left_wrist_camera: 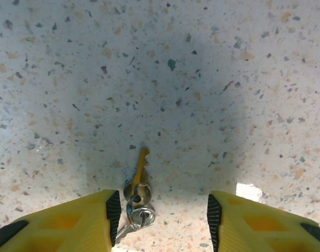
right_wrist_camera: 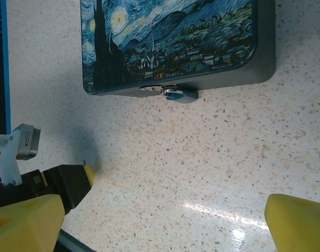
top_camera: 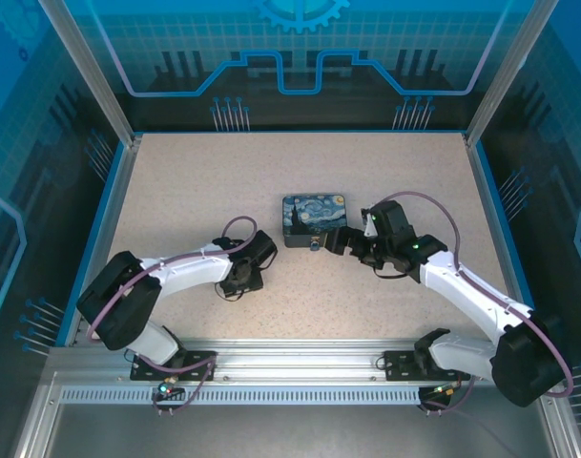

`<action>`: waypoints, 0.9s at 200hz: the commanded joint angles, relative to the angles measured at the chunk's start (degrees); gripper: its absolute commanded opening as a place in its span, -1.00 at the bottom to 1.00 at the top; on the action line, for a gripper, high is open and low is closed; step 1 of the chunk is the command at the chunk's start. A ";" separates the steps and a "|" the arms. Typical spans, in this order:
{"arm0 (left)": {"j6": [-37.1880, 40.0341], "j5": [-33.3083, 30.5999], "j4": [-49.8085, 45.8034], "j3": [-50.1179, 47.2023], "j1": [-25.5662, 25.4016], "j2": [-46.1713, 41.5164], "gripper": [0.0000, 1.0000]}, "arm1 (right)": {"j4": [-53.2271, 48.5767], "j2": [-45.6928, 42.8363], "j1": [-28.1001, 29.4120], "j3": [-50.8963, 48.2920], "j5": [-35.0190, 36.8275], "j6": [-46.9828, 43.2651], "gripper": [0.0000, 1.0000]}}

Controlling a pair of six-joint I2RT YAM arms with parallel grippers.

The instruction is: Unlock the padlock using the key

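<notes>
teal-blue and small, the padlock [right_wrist_camera: 179,94] sits against the side of the tin [right_wrist_camera: 170,42] that faces the near edge of the table [top_camera: 176,191], touching the metal clasp there. the tin, printed with a swirly night-sky painting, lies about the middle of the table.

the right gripper [right_wrist_camera: 162,220] points at that side of the tin from the right, with bare speckled table between it and the padlock. its yellow fingers [right_wrist_camera: 28,220] stand wide apart and have hold of nothing.

the key [left_wrist_camera: 141,167] lies flat on the table to the left of the tin and closer to the near edge, its blade pointing away from the left gripper [left_wrist_camera: 163,212]. a metal ring [left_wrist_camera: 140,214] threaded through its head lies just beside one black pad [left_wrist_camera: 113,210]; whether they touch is hard to tell. the left jaws are partly open and straddle the head of the key, the other finger well clear of it, so nothing is clamped.

purple-grey cables [top_camera: 235,221] loop over both arms, above the table and off the key and padlock.
</notes>
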 commanded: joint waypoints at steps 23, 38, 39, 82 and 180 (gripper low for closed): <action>-1.60 -0.48 1.14 -2.08 -0.34 1.01 -0.10 | -1.11 -0.40 -1.97 0.34 -0.09 -1.00 0.98; -1.86 -0.50 1.19 -2.65 -0.34 0.74 -0.16 | -1.03 -0.21 -2.41 0.46 -0.29 -0.99 0.98; -1.82 -0.46 1.24 -2.74 -0.32 0.70 -0.17 | -0.99 -0.17 -2.44 0.44 -0.25 -0.99 0.98; -2.08 -1.11 1.18 -4.24 -0.32 -0.74 -0.43 | -0.50 1.34 -2.90 1.28 -0.82 -1.08 0.99; 12.55 5.40 20.39 -0.11 -1.71 -11.98 -1.00 | 3.00 -0.28 -9.05 -0.08 -7.22 -5.76 1.00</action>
